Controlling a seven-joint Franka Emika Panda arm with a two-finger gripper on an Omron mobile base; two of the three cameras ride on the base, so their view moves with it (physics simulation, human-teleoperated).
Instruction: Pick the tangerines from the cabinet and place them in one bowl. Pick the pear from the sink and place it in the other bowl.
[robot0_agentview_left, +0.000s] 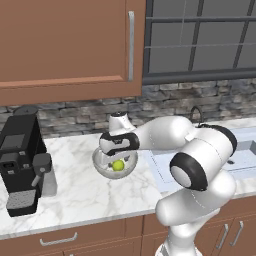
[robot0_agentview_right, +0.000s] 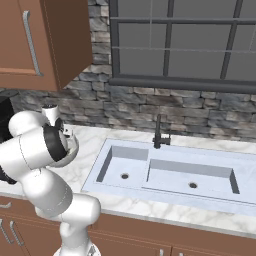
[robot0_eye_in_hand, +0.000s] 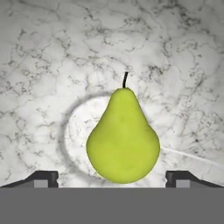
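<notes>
The yellow-green pear (robot0_eye_in_hand: 123, 138) lies in the other bowl (robot0_agentview_left: 101, 169), a pale grey glassy bowl on the marble counter. The left base view shows the pear (robot0_agentview_left: 118, 165) low in that bowl, under the hand. My gripper (robot0_eye_in_hand: 112, 179) hangs just above it, open, with the fingertips (robot0_eye_in_hand: 42, 179) wide apart on either side of the fruit and not touching it. From the left base view the gripper (robot0_agentview_left: 116, 158) points straight down into the bowl. The cabinet (robot0_agentview_left: 65, 45) above the counter has its door closed. The tangerines and the one bowl are out of view.
A black coffee machine (robot0_agentview_left: 22, 165) stands on the counter left of the bowl. The sink (robot0_agentview_right: 170, 172) with its dark faucet (robot0_agentview_right: 159, 132) lies to the right, under a window. My own arm hides most of the bowl in the right base view.
</notes>
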